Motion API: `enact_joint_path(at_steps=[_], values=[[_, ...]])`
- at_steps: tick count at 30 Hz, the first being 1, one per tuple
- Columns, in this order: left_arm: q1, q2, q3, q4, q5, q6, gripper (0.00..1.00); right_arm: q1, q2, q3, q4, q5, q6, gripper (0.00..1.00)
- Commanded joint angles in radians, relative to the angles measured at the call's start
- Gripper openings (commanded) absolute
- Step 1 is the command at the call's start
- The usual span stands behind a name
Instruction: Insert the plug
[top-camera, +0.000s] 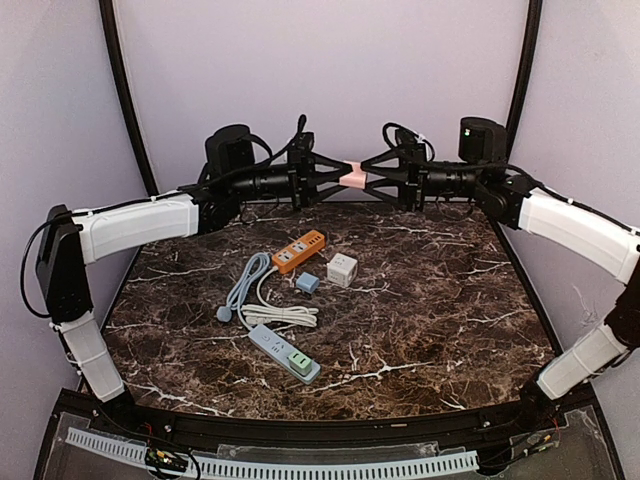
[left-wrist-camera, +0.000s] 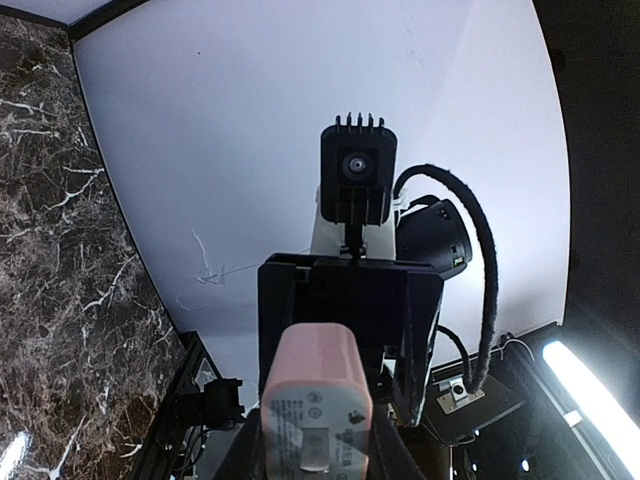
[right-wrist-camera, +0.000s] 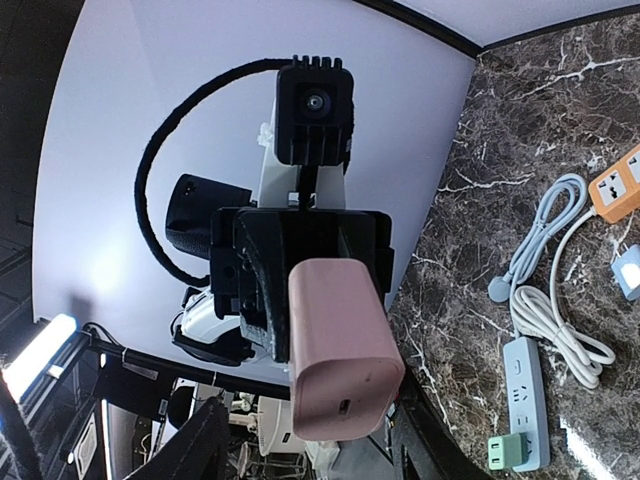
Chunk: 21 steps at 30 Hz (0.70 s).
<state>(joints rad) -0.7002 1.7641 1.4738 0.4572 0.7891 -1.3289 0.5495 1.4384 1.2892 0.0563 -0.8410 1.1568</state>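
one pink plug (left-wrist-camera: 316, 400), label txt illegible, in left gripper (top-camera: 341, 178); right gripper (top-camera: 364, 180) ajar

The pink plug (top-camera: 352, 177) hangs level in mid-air, far centre. The orange strip (top-camera: 300, 250) and blue strip (top-camera: 283, 350) lie below, left of centre.

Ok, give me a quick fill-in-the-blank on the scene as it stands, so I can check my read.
The charger held up between the two arms is ____. The left fingers are ____ on it. The plug sitting in the pale blue power strip is ____. The power strip farthest from the arm bases is ____.
Missing words: pink; shut; green; orange.
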Motion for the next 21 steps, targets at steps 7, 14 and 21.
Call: enact_joint_path(at_steps=[7,14,21], values=[[-0.016,0.017,0.034,0.042,0.023,-0.005,0.01,-0.003,0.021,0.012,0.017,-0.014,0.006,0.43],[-0.019,0.016,0.036,0.034,0.025,-0.001,0.01,-0.002,0.028,0.021,0.017,-0.02,0.003,0.41],[-0.023,0.016,0.034,0.028,0.031,0.002,0.01,-0.002,0.025,0.016,0.017,-0.017,0.001,0.48]])
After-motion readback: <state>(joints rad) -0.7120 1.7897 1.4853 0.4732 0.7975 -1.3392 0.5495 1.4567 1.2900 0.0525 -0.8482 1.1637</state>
